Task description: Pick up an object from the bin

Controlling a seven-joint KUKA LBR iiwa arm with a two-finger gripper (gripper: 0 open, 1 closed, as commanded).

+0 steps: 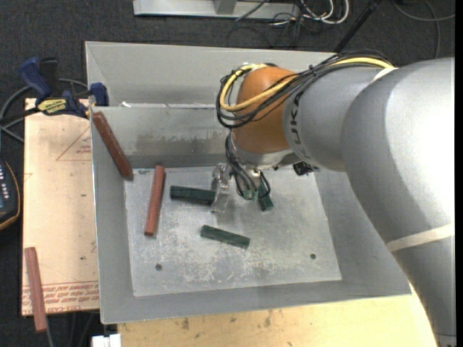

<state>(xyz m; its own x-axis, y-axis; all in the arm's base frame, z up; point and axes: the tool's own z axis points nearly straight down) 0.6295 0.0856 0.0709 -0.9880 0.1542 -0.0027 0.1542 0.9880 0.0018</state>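
1. grey metal bin [289, 262]: floor mostly bare, scuffed.
2. tool [235, 188]: low over the floor, rear middle, under the orange wrist cover [264, 118]. It is largely masked by the cover and cables, so wide or narrow cannot be told.
3. dark green bar [189, 192]: flat, just left of the tool. Its right end is hidden beneath the tool, and contact is unclear.
4. short dark green piece [266, 202]: just right of the tool, partly covered, its shape hard to make out.
5. second dark green bar [225, 236]: flat, in front of the tool and apart from it.
6. reddish-brown bar [154, 199]: flat, at the left.
7. reddish-brown stick [112, 144]: tilted against the left wall.
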